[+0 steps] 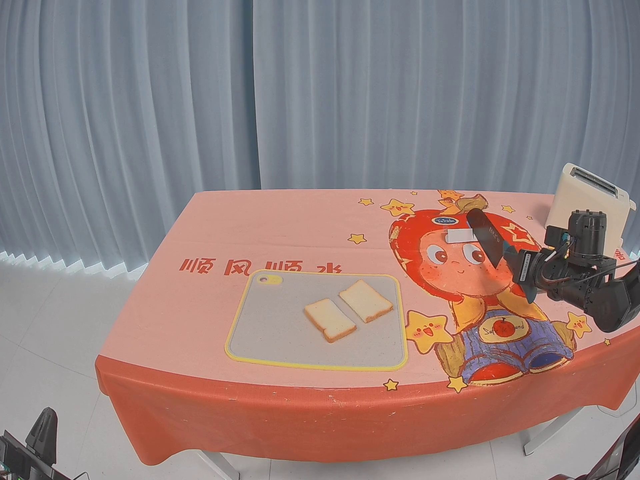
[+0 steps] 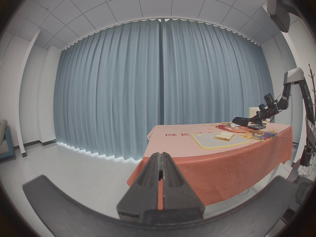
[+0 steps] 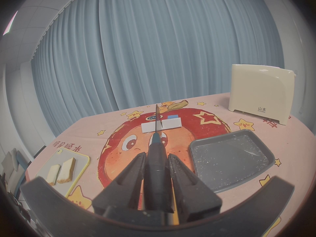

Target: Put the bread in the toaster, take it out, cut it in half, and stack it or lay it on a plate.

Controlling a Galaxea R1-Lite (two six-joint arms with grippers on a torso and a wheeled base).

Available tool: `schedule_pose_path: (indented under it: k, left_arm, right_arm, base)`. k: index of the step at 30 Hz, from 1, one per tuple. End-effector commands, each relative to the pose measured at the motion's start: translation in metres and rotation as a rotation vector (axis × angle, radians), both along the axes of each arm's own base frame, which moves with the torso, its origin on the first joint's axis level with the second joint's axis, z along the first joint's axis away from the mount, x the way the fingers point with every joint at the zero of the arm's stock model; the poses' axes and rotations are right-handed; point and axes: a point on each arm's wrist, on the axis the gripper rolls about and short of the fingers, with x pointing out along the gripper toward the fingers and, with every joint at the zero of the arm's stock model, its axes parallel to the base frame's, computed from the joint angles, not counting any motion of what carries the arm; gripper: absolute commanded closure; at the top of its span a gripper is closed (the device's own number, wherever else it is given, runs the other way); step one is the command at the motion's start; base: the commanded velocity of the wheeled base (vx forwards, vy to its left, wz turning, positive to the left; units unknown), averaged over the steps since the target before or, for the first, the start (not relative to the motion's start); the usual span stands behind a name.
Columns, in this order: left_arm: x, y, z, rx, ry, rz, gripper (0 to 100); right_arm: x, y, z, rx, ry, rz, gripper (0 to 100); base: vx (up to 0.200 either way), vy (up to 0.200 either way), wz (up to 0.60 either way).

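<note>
Two bread halves [image 1: 329, 319] [image 1: 365, 301] lie side by side on the grey, yellow-rimmed cutting board [image 1: 267, 331], crusts outward. My right gripper [image 1: 528, 269] hovers over the table's right side, shut on the handle of a black knife [image 1: 487, 236] whose blade points away towards the curtain. In the right wrist view the gripper [image 3: 157, 157] clamps the knife handle [image 3: 157, 163], with the grey plate [image 3: 230, 158] beside it and the cream toaster [image 3: 261, 91] beyond. My left gripper [image 2: 160, 157] is shut on nothing, low and off the table's left corner.
A white knife rest [image 3: 161, 124] lies on the cartoon face of the orange tablecloth [image 1: 220, 235]. The toaster [image 1: 587, 205] stands at the far right edge. The table's front edge [image 1: 333, 395] curves; a blue-grey curtain hangs behind.
</note>
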Motion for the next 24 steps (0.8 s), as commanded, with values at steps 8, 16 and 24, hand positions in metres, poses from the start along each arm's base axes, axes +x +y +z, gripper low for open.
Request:
schedule_pose_path:
  k: [8,16,24]
  left_arm:
    - [0.0007,0.0,-0.0051,0.0,0.009,0.0,100]
    - [0.0007,0.0,-0.0051,0.0,0.009,0.002,100]
    - [0.0007,0.0,-0.0051,0.0,0.009,0.0,100]
  right_arm:
    - [0.003,-0.0005,-0.0065,-0.002,0.02,-0.002,100]
    - [0.0022,0.0004,-0.0067,-0.003,0.021,-0.001,100]
    - [0.0015,0.0003,-0.0062,-0.003,0.021,-0.001,100]
  base:
    - [0.0,0.0,0.0]
    - [0.0,0.0,0.0]
    - [0.0,0.0,0.0]
